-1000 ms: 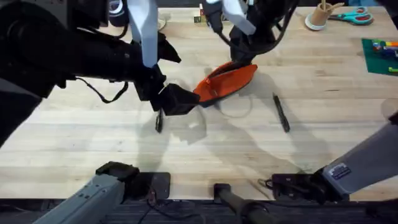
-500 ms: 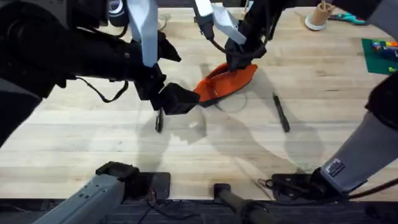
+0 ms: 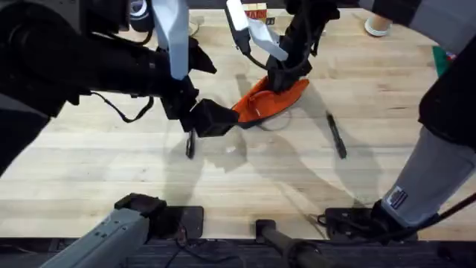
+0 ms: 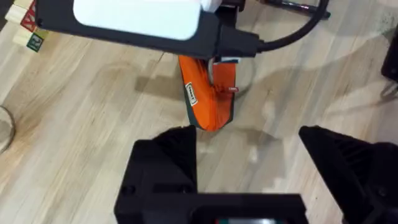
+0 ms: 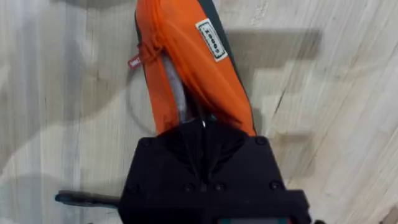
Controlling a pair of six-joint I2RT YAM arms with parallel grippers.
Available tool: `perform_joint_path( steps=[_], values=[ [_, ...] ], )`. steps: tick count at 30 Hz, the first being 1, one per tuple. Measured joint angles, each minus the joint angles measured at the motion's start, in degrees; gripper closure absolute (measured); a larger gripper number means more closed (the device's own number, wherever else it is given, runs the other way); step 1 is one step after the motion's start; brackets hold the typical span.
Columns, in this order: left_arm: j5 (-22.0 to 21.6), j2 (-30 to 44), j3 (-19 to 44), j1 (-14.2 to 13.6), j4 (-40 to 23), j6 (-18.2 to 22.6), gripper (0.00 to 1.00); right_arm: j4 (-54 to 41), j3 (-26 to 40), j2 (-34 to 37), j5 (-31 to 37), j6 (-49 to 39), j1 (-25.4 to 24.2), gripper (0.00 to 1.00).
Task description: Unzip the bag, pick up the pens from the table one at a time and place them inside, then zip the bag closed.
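Overhead: right claw (image 3: 281, 77) lowered at zipper end of bag (image 3: 269, 100).

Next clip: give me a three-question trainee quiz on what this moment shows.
1. True or false: both slim dark pens lie on the light wooden table, outside the orange fabric pouch.
2. Which gripper is at the pouch's zipper end? A) left B) right
3. Fill in: the left gripper's fingers are ____, with the pouch ahead of them.

Key: 1. True: one pen lies near the left gripper, the other pen to the pouch's right. 2. B, the right gripper, shut there. 3. open.
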Motion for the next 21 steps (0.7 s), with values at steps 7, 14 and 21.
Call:
perform_joint_path(
  steps=[7, 14, 21],
  values=[
    [0.0, 0.0, 0.0, 0.0, 0.0, 0.0, 0.006, 0.0, 0.0, 0.0, 0.0, 0.0, 0.0, 0.917],
    [0.0, 0.0, 0.0, 0.0, 0.0, 0.0, 0.006, -0.2, 0.0, 0.0, -0.1, -0.2, 0.0, 0.119],
    [0.0, 0.0, 0.0, 0.0, 0.0, 0.0, 0.006, -0.2, 0.0, 0.0, 0.1, -0.4, 0.2, 0.007]
  ],
)
